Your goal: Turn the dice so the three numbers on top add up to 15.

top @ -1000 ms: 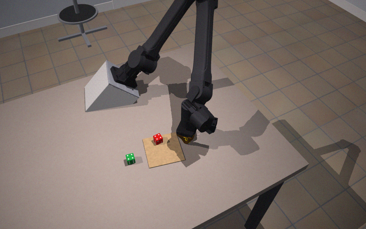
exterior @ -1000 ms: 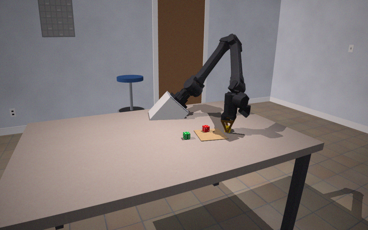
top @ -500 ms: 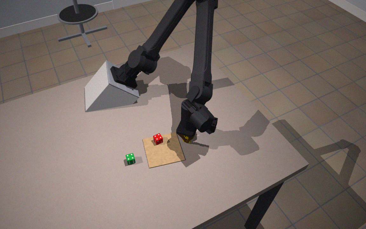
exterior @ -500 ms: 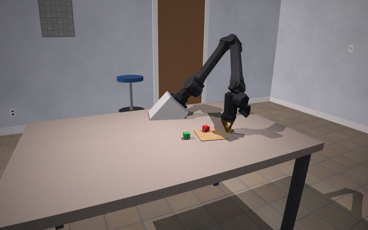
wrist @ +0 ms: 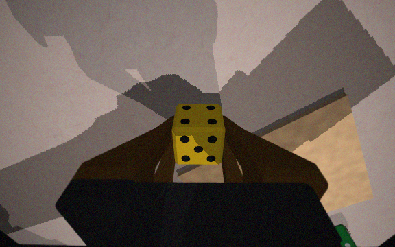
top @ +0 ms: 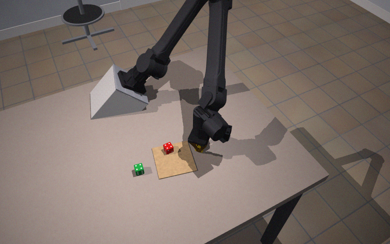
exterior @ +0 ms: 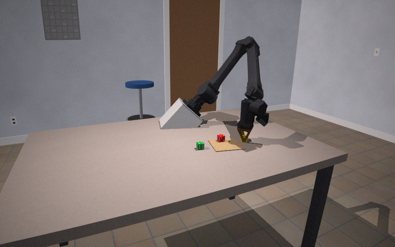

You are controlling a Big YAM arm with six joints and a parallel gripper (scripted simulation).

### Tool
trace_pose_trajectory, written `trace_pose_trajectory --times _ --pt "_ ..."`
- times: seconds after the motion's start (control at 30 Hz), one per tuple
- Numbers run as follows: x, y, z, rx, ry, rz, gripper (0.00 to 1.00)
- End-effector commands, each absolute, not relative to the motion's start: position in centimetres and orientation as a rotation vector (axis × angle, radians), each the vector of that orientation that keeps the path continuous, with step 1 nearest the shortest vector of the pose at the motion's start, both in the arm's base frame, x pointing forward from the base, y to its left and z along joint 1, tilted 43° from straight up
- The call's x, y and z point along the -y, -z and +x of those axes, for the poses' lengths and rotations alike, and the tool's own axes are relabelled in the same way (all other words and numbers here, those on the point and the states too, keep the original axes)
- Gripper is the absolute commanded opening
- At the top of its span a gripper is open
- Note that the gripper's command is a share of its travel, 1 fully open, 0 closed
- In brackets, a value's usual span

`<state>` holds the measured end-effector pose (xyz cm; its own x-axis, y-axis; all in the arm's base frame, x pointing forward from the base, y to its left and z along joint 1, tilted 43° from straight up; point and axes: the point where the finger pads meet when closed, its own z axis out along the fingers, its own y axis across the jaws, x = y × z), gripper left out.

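My gripper [top: 199, 149] [exterior: 244, 140] [wrist: 198, 123] points down and is shut on the yellow die [top: 198, 146] [exterior: 244, 138] [wrist: 198, 130], a finger against each side. The die is low, at the table beside the mat's right rear side. Its upward face seems to show five; a side face shows four. The red die [top: 168, 148] [exterior: 220, 138] stands on the tan mat [top: 175, 166] [exterior: 226, 147] [wrist: 345, 165] near its back edge, with four on top. The green die [top: 138, 168] [exterior: 200, 145] [wrist: 343, 234] stands on the table left of the mat, four on top.
The grey wedge-shaped arm base [top: 114, 104] [exterior: 179, 118] stands at the back of the table [top: 53, 182] [exterior: 100, 172]. The arm reaches over the table from it. Arm shadows fall over the mat's right part and the table around the gripper.
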<state>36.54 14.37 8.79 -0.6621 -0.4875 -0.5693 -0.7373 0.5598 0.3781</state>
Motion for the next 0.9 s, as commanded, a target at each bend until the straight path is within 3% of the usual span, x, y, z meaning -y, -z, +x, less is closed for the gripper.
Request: trace_pose_trajectory --times 0.0,0.4,0.87 --pt "-14.8 -8.6 36.8 -2.402 -0.858 -0.993 0.26" --pt "-14.1 -8.9 37.0 -2.403 -0.852 -0.987 0.26" --pt "-8.8 -16.2 37.0 -2.356 -0.807 -0.988 0.26"
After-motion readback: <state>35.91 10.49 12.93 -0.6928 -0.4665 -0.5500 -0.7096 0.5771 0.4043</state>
